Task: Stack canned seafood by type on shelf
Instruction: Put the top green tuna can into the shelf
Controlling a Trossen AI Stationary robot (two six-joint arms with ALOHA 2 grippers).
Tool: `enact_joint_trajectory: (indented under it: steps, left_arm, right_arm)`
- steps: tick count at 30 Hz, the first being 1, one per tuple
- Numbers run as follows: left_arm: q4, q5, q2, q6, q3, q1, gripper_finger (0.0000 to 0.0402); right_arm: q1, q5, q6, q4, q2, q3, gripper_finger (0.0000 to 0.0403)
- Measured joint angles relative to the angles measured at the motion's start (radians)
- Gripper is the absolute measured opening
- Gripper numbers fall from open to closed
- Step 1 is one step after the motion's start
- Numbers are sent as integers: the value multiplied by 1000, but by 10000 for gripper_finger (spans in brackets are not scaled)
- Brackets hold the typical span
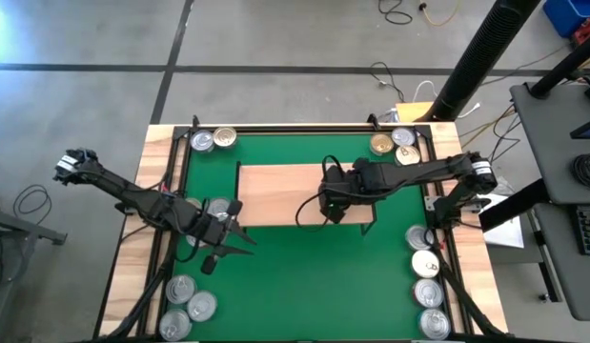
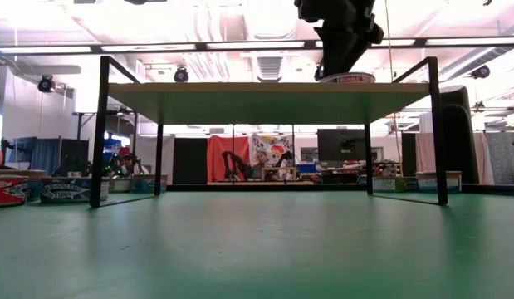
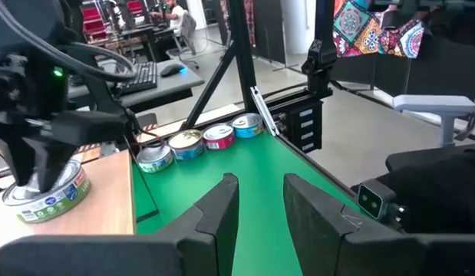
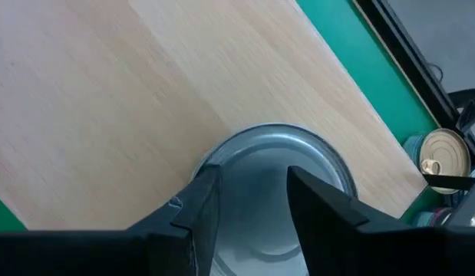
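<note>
— Where's the tin just now?

— A silver tin (image 4: 279, 188) sits on the shelf (image 1: 275, 191), near the shelf's right end and toward its front edge. The right gripper (image 4: 251, 203) is directly over it, pointing down.

— And the fingers?

— In the right wrist view both dark fingers (image 4: 199, 211) lie across the tin's lid with a narrow gap between them, well inside the rim rather than around its sides. So they're slightly apart and not clamped on the tin. From table height the tin (image 2: 348, 78) rests flat on the board, with the gripper just above it.

— Touching the lid?

— I can't tell; they're right at it.

— The left arm?

— The left gripper (image 1: 239, 240) hangs over the green mat (image 1: 304, 286), just off the shelf's front left corner. Its two fingers (image 3: 214, 218) stand a little apart with nothing between them.

— Other tins?

— A few tins by the shelf's left end, two (image 1: 212, 140) at the mat's back left corner, three (image 1: 393, 144) at its back right corner, a cluster (image 1: 188, 307) at the front left corner, and a row (image 1: 425, 281) along the right edge toward the front.
</note>
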Motion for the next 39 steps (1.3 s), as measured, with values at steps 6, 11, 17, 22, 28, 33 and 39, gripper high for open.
enact_joint_trajectory:
  steps: [6,11,17,22,28,33,39]
  left_arm:
    - [-1,0,18,0,-1,0,91]
    - [18,0,38,-10,-1,0,91]
    - [22,0,51,-27,-1,0,91]
    - [21,0,50,-34,-1,-2,91]
    - [20,1,49,-45,-1,-5,91]
    - [11,1,49,-54,-1,-9,91]
    - [10,2,50,-53,-2,-11,91]
  right_arm:
    - [-10,24,-29,7,16,1,146]
    - [-47,90,-30,4,20,0,155]
    - [-96,98,-58,4,21,0,156]
    - [-122,140,-103,3,22,-2,150]
    - [-132,146,-118,-9,10,10,159]
    - [-116,8,-153,-37,-24,11,167]
    - [-118,-27,-150,-58,-27,-4,165]
